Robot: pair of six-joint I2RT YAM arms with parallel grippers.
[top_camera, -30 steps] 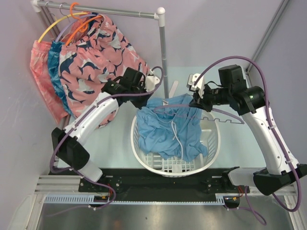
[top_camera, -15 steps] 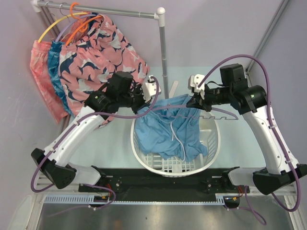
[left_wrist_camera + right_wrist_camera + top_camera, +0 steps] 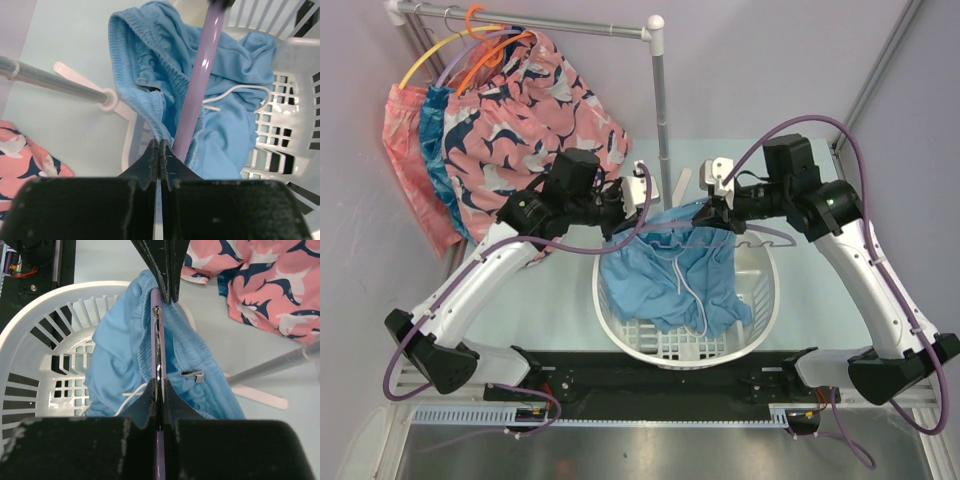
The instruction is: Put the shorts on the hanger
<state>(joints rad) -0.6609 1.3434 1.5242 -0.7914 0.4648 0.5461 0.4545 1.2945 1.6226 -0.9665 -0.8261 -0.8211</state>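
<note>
Clamping my left tool on the shorts at the waistband, right tool clenched on the hanger, I see the shorts mid-frame, trailing into the basket. I'd hold the band taut and thread slowly.

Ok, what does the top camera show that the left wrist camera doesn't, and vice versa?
Only top: the right gripper holding the lavender hanger, and the yellow hanger and orange hanger at upper left. Only left wrist: the left gripper closed on the waistband edge of the light-blue shorts, with the hanger bar just beside its tips. Both: shorts, hanger, white basket.
</note>
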